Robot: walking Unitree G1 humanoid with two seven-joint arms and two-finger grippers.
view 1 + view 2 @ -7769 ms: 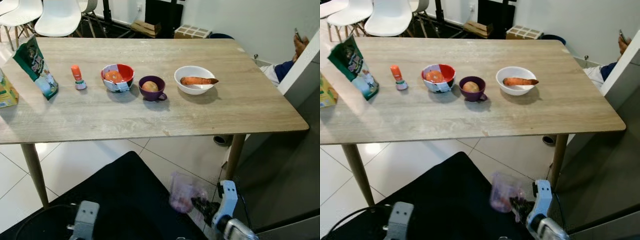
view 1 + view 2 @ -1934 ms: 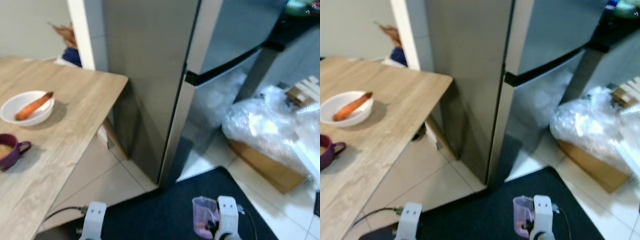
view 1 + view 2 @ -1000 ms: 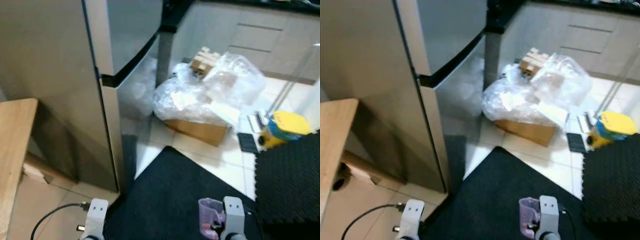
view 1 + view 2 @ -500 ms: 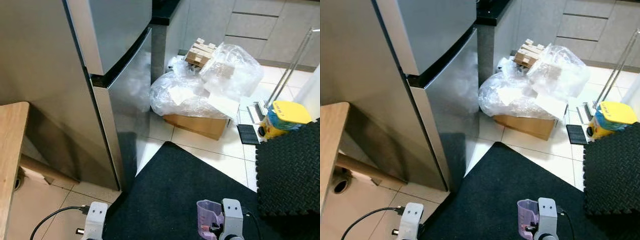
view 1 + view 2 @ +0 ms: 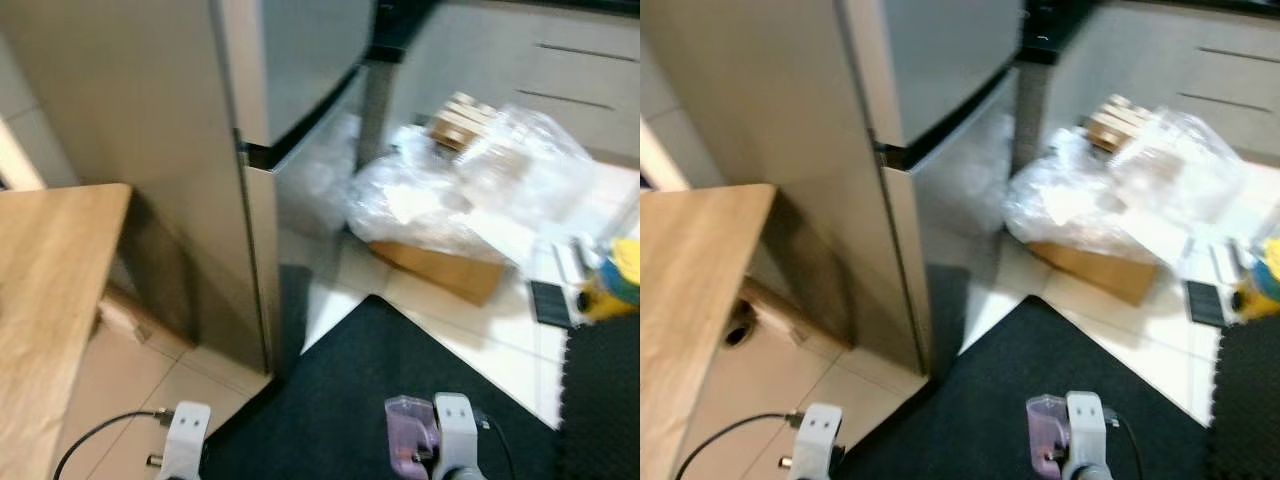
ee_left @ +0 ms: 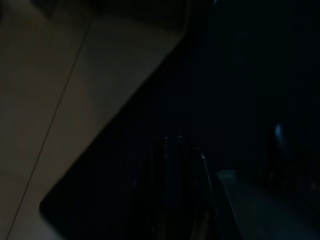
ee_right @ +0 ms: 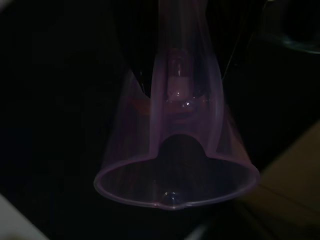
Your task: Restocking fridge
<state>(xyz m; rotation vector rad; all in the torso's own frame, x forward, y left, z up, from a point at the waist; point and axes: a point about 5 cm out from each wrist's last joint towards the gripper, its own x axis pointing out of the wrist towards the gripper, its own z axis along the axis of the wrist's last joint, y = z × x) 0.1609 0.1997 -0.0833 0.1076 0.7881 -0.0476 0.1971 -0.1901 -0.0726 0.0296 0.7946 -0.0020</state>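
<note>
Facing one tall steel-grey fridge with two doors, upper and lower, both shut, split by a dark horizontal seam. To the robot's left, one corner of a light wooden table, close to the fridge's side panel. Low in the head views, two silver arms: the left arm hanging idle over pale floor tiles with one black cable trailing beside it, the right arm above one black floor mat. Right gripper pinching one translucent purple plastic cup by its side handle, the cup's open rim pointing away from the wrist, a small reddish item dimly visible inside near the base, too blurred to identify. The same cup just left of the right wrist in the head views, held low over the mat, well short of the fridge. Left gripper barely discernible in a very dark wrist view above the mat's edge and the tiles; cannot tell whether spread or pressed together. Right of the fridge, one heap of clear plastic wrap over one flat brown cardboard box, with a stack of pale wooden blocks on top. Behind, grey cabinet drawers. At the far right edge, one yellow and blue object, blurred.
</note>
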